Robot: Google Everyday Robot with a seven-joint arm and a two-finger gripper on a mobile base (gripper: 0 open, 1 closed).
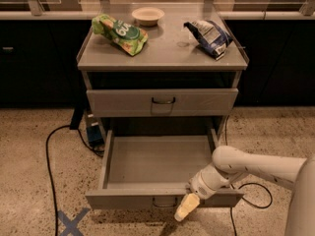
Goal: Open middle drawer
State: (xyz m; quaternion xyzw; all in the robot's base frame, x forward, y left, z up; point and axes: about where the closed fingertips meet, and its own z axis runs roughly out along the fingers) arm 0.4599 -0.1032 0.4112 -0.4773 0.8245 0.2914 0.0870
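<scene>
The middle drawer (160,163) is pulled far out of the grey cabinet, and its grey inside shows bare. Its flat front (123,199) faces me, with a small dark handle (165,201) at its centre. My gripper (186,208) hangs just in front of that front, right of the handle and below its lower edge, pointing down and to the left. Its cream fingers are open and hold nothing. The white arm reaches in from the right.
Above, another grey drawer (162,102) with a dark loop handle sits nearly shut. On the cabinet top (167,50) lie a green chip bag (119,32), a white bowl (147,15) and a blue-white bag (209,36). Black cables (49,151) and a blue floor cross (71,221) lie at the left.
</scene>
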